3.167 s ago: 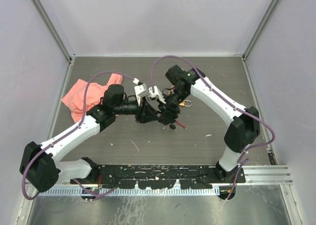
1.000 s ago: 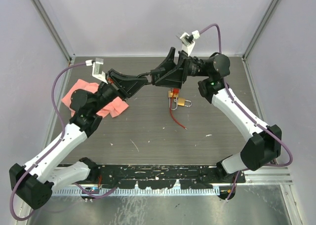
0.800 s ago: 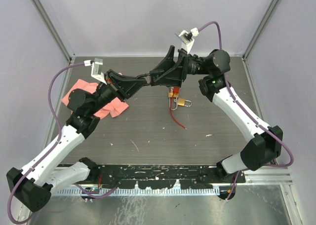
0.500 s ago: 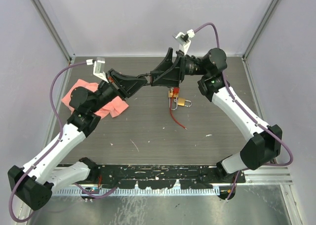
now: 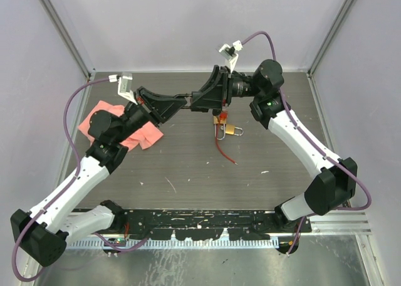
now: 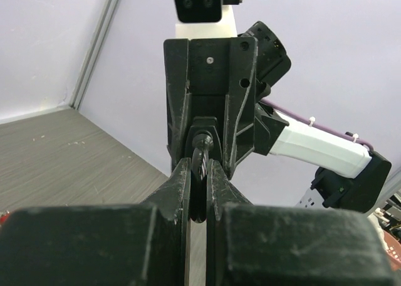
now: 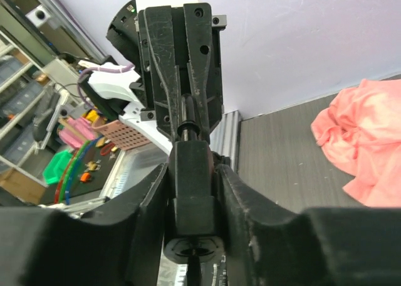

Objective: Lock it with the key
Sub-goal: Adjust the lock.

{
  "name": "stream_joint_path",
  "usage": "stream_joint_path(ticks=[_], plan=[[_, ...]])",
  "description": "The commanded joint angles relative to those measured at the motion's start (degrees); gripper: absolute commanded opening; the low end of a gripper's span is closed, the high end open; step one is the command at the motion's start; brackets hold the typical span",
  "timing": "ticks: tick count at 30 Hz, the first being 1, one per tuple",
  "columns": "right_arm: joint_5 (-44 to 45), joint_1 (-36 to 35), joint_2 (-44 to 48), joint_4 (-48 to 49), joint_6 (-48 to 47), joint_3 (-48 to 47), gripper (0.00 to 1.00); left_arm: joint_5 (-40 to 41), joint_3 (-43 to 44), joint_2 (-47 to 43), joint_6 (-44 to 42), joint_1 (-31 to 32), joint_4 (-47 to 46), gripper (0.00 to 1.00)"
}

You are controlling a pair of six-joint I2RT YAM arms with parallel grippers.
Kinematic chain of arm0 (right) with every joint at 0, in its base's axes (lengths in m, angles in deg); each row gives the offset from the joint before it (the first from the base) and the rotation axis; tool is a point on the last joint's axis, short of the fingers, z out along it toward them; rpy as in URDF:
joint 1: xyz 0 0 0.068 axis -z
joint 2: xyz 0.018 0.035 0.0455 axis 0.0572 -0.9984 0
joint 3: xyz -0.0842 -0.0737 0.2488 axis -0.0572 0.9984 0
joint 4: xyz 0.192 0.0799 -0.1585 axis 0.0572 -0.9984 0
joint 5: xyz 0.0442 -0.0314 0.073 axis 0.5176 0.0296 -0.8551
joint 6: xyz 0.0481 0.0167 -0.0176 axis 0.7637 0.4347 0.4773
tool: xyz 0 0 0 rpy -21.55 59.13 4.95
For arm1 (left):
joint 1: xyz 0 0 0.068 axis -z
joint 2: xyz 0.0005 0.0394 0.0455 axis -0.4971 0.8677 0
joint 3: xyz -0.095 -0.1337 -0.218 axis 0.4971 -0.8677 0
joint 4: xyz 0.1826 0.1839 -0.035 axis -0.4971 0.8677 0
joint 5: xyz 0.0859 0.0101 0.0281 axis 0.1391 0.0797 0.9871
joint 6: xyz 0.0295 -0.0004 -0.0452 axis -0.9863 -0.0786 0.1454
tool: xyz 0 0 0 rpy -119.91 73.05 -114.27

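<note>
I find the left gripper (image 5: 183,103) clamped on the shackle of a black padlock, meeting the right gripper (image 5: 195,101) raised around the padlock's body. I cannot tell the right's grip. A pink cloth (image 5: 145,135) lies left of the padlock.

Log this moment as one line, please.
left gripper: shut on black padlock's shackle | right gripper: around padlock's body, grip unclear | padlock: in the air between grippers

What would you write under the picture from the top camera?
Left gripper and right gripper meet above a brass padlock on the table, a black padlock between them.
</note>
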Motion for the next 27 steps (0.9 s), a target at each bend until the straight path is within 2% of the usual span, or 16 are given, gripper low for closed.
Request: stream_joint_path(ticks=[1, 4, 5, 8, 9, 12, 13, 16, 18, 20, 23, 27], plan=[[-1.06, -2.64, 0.62, 0.98, -0.49, -3.45, 0.32, 2.97, 0.97, 0.28, -0.95, 0.24, -5.82, 0.00], [-1.73, -2.67, 0.51, 1.46, -0.49, -3.94, 0.06, 2.88, 0.72, 0.26, -1.33, 0.20, -5.46, 0.00], [-1.96, -2.64, 0.58, 1.88, -0.53, -4.02, 0.02, 2.65, 0.67, 0.26, -1.58, 0.24, -5.21, 0.00], [-2.63, -2.51, 0.90, 2.17, -1.56, -4.11, 0.01, 1.58, 0.58, 0.27, -2.75, 0.24, -4.85, 0.01], [-2.68, -2.33, 1.02, 1.86, -2.03, -4.13, 0.01, 1.04, 0.38, 0.12, -3.26, 0.24, -4.85, 0.06], [-3.33, -1.16, 1.40, 1.41, -2.86, -3.95, 0.01, 1.35, -1.04, -1.84, -5.40, 0.25, -2.97, 0.49], [-3.56, -0.73, 1.56, 1.27, -3.17, -3.86, 0.01, 1.81, -1.78, -2.87, -6.42, 0.26, -1.95, 0.59], [-4.61, 0.05, 2.21, -1.39, -5.83, -3.82, 0.01, 3.56, -3.83, -7.87, -10.62, 0.17, 2.59, 0.82], [-5.10, 0.08, 2.67, -7.59, -11.87, -4.49, 0.01, 4.24, -3.96, -11.03, -13.86, -0.12, 7.69, 0.91], [-5.69, 0.09, 2.95, -15.20, -18.62, -5.48, 0.01, 3.25, -3.10, -13.49, -15.94, -0.79, 13.11, 0.94], [-5.80, 0.02, 3.27, -26.81, -29.87, -7.13, 0.01, -1.34, -0.01, -14.57, -16.81, -1.86, 22.07, 0.93], [-6.27, 0.09, 3.83, -31.63, -34.73, -7.43, 0.01, -10.62, 2.93, -11.69, -15.05, -2.64, 26.30, 0.88]])
